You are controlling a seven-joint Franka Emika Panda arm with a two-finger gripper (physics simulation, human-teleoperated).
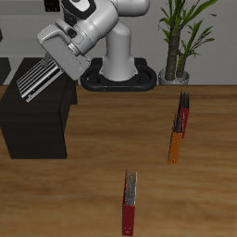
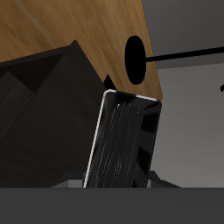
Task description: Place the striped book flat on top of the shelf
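The striped book point(image 1: 39, 76), with narrow black and white stripes on its cover, is held tilted in the air above the shelf point(image 1: 37, 125), a low black cabinet near the table's side edge. My gripper point(image 1: 61, 59) is shut on the book's upper end. The book's lower end hangs just over the shelf's flat top, and I cannot tell whether it touches. In the wrist view the book point(image 2: 122, 144) fills the middle, its dark page edges showing between the thin edges of its covers, with the shelf point(image 2: 44, 96) behind it. My fingers show at the bottom there, one on each side of the book.
An orange book point(image 1: 174, 141) and a red book point(image 1: 184, 113) stand upright on the table across from the shelf. Another red book point(image 1: 130, 204) stands near the front edge. A potted plant point(image 1: 176, 42) stands at the back beside the robot's base point(image 1: 118, 72).
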